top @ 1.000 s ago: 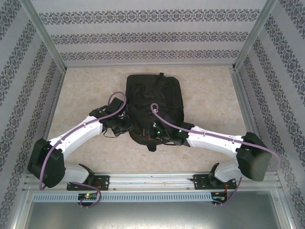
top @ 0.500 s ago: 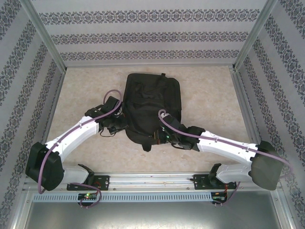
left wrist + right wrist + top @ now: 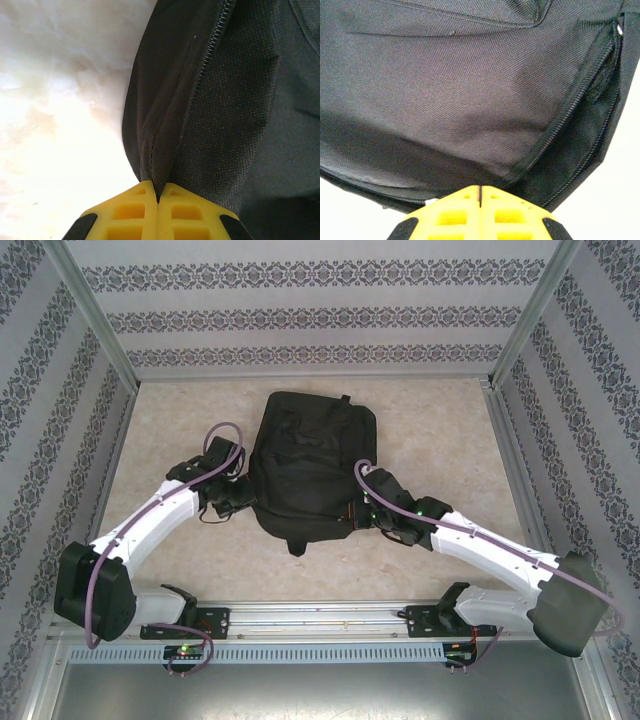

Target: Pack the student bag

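The bag (image 3: 312, 465) is lying flat in the middle of the table (image 3: 180, 420), turned slightly askew, with its loop (image 3: 343, 398) pointing to the far side and a strap (image 3: 297, 547) trailing off its near end. It is bulging a little, but what is being carried inside cannot be told, though an unzipped opening is being shown at one corner. In the left wrist view a zipper (image 3: 212, 50) is running up the dark fabric, and its visible stretch is being kept closed. In the right wrist view a second zipper line is being seen curving round the bag's corner.

The bag is being gripped from both sides. A fold of fabric at its left edge, just beside the zipper, is being pinched between the yellow fingers of the left gripper (image 3: 157, 192), whose jaws are being pressed together on it. At the near right edge, the jaws of the right gripper (image 3: 480, 189) are likewise being held together, with the bag's rim running straight into the tips and seemingly being clamped there.

The left arm (image 3: 150, 525) is being stretched forward and inward from its base, low over the table. The right arm (image 3: 490, 550) is being angled inward in mirror fashion, its elbow being carried far out to the right.
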Controlling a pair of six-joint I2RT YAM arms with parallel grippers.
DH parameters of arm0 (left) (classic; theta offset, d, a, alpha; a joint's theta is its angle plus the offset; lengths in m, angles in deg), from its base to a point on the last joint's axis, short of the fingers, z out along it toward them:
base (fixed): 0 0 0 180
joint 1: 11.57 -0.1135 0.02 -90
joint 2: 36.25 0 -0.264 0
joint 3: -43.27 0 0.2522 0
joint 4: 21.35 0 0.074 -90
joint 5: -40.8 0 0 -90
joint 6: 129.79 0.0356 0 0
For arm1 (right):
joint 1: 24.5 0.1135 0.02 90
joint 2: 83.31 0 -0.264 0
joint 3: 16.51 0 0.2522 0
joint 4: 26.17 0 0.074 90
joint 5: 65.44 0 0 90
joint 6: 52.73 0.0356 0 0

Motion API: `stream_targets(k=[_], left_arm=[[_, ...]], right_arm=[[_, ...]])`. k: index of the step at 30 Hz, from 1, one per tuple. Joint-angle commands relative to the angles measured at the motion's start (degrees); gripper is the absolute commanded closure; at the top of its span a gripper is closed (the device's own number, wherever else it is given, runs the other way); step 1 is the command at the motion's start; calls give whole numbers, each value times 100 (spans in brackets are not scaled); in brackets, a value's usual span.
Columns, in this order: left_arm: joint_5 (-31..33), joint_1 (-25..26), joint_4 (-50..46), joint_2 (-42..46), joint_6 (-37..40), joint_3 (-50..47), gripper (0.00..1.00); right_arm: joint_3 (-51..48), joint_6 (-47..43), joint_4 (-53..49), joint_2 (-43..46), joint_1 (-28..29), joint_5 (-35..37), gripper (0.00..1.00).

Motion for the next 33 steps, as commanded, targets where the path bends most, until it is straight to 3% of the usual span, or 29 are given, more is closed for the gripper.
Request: stream_targets(k=[1, 5, 7, 14, 20, 24, 33], left_arm=[[865, -218, -485, -41, 287, 423, 100], [1103, -466, -609, -432, 302, 836, 96], [1326, -564, -675, -604, 304, 1050, 81], [1514, -670, -980, -34, -119, 1129, 51], [280, -598, -962, 837, -1150, 158, 51], [-293, -268, -398, 1282, -2047, -550, 52], [-322, 626, 791, 1053, -2754, -910, 54]], right_arm=[[236, -306, 106, -20, 41, -124, 100], [496, 2, 692, -433, 550, -615, 100], [714, 292, 1009, -833, 785, -799, 100], [1414, 1124, 1921, -1972, 1082, -965, 100], [1500, 1223, 2010, -2035, 1145, -598, 100], [1286, 1384, 2305, -1948, 1163, -580, 100], [1058, 1434, 2401, -1894, 1224, -575, 100]])
